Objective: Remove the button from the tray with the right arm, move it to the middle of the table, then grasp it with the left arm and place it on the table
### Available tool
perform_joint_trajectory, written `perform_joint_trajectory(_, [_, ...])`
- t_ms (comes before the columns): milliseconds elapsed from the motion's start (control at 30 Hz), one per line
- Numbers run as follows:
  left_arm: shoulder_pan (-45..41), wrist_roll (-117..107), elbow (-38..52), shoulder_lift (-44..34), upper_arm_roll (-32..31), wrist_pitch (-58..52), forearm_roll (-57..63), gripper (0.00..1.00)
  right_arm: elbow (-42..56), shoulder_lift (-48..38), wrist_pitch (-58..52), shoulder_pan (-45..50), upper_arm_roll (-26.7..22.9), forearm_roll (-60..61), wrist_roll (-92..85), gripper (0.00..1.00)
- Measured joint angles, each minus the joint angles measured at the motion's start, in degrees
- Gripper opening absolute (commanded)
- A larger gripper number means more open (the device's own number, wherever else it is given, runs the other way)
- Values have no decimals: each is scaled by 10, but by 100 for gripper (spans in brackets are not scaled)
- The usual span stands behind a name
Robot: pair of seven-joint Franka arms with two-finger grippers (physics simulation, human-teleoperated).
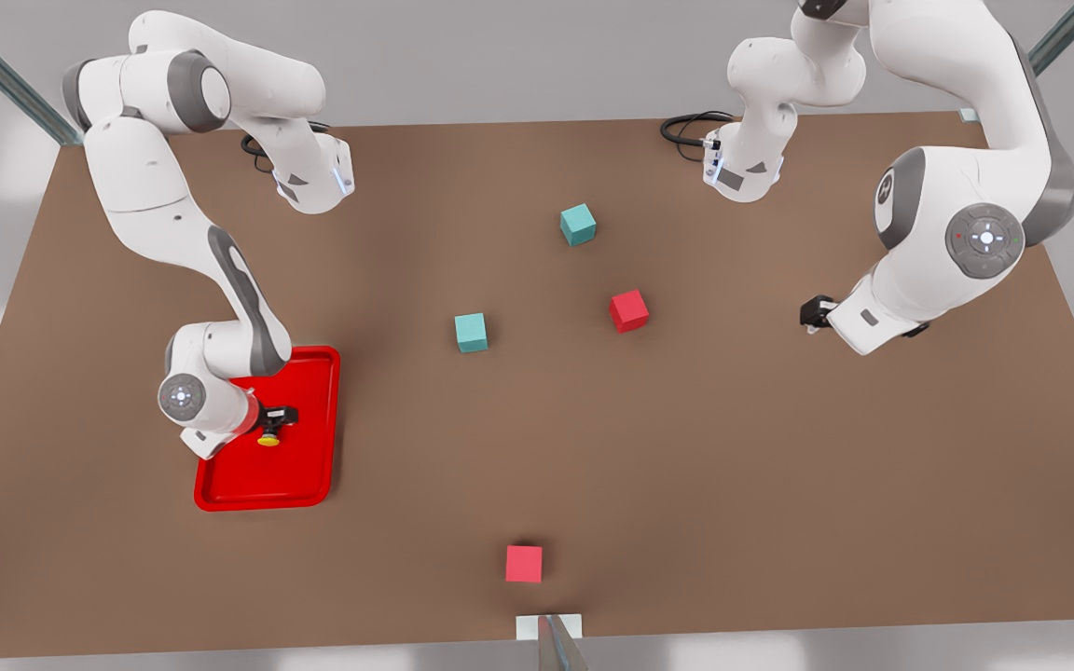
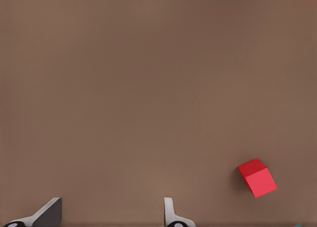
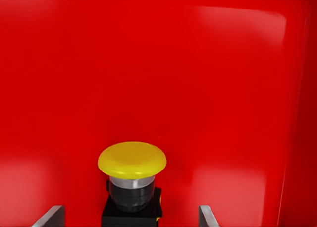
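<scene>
The right gripper (image 1: pixel 274 417) hangs low over the tray (image 1: pixel 309 471), fingers spread, with the button (image 3: pixel 132 180) lying on its side between them, untouched. Tray floor lies open on every side of the button; the raised rim is well off. The button's base is cut off in the right wrist view. The left gripper (image 2: pixel 111 214) waits spread over bare table (image 1: pixel 733 485), a red cube (image 2: pixel 256 177) nearby; teal cubes (image 1: pixel 471 332) sit farther away.

The yellow-capped button (image 3: pixel 132 182) lies on its side on the red tray (image 3: pixel 208 88) — between the right tool's (image 3: pixel 131 218) spread fingertips (image 3: pixel 49 216), untouched by either.
</scene>
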Motion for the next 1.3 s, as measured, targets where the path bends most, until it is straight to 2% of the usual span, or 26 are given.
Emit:
perform_joint_trajectory(33, [0,0,0,0,0,0,0,100,0,2,2,0,0,0,0,100])
perform_joint_trajectory(67, [0,0,0,0,0,0,0,100,1,2,3,0,0,0,0,79])
perform_joint_trajectory(100, [0,0,0,0,0,0,0,100,2,3,4,0,0,1,0,48])
perform_joint_trajectory(133, [0,0,0,0,0,0,0,100,3,3,4,0,0,2,-1,40])
perform_joint_trajectory(167, [0,0,0,0,0,0,0,100,3,3,5,0,0,3,-2,38])
perform_joint_trajectory(500, [0,0,0,0,0,0,0,100,8,-2,7,4,1,12,-20,36])
perform_joint_trajectory(667, [0,0,0,0,0,0,0,100,81,-15,-35,8,39,16,-20,38])
perform_joint_trajectory(767, [0,0,0,0,0,0,0,100,120,-12,-50,61,68,25,-4,38])
perform_joint_trajectory(867, [0,0,0,0,0,0,0,100,191,23,-66,147,72,43,30,38])
perform_joint_trajectory(1000, [0,0,0,0,0,1,0,100,324,113,-93,252,71,70,98,38])
perform_joint_trajectory(1167, [0,0,0,2,0,1,0,100,551,256,-124,381,59,87,215,38])
perform_joint_trajectory(1300, [0,0,0,4,0,2,0,100,618,311,-135,444,55,93,314,38])
